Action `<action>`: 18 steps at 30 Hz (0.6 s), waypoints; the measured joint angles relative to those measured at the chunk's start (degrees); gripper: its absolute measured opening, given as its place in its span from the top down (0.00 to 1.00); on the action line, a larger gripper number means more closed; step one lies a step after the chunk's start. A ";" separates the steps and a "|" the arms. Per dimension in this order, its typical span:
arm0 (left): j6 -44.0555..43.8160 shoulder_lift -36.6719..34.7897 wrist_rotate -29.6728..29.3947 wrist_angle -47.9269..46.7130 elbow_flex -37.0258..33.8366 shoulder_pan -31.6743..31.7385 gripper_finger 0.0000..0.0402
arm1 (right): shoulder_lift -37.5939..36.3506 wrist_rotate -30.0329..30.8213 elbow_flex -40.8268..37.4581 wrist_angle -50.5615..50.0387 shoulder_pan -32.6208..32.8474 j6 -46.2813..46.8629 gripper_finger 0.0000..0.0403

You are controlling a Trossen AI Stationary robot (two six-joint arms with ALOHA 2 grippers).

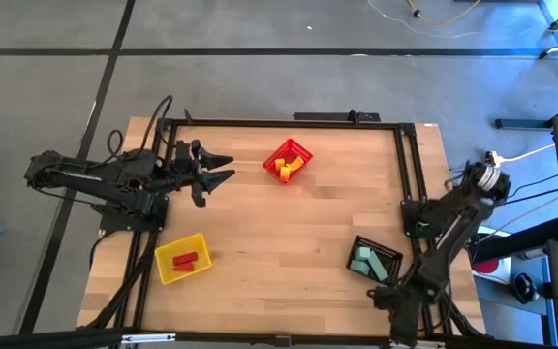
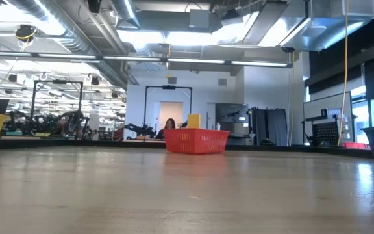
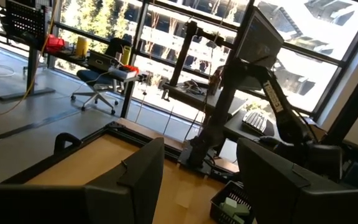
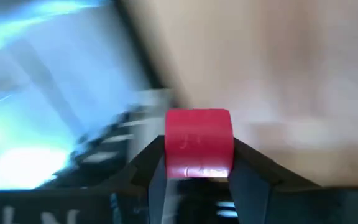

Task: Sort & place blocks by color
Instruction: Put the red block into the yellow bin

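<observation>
Blocks [image 1: 284, 167] in bins [image 1: 288, 161] on pale wooden table [image 1: 279, 233]; bright workshop behind

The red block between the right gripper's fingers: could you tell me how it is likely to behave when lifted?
The small red solid block looks rigid, so it probably won't deform. Its flat sides meet the right gripper fingers squarely, suggesting a stable hold. Its glossy face may be slightly slippery.
</observation>
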 joint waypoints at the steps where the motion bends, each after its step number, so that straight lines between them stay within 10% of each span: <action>1: 0.01 0.00 0.00 0.01 0.00 -0.02 0.52 | -1.99 -0.03 0.00 2.19 -1.02 -2.25 0.67; 18: 0.38 -0.02 0.26 -0.28 0.00 -0.02 0.52 | -12.65 8.45 0.20 22.92 -49.65 -44.15 0.67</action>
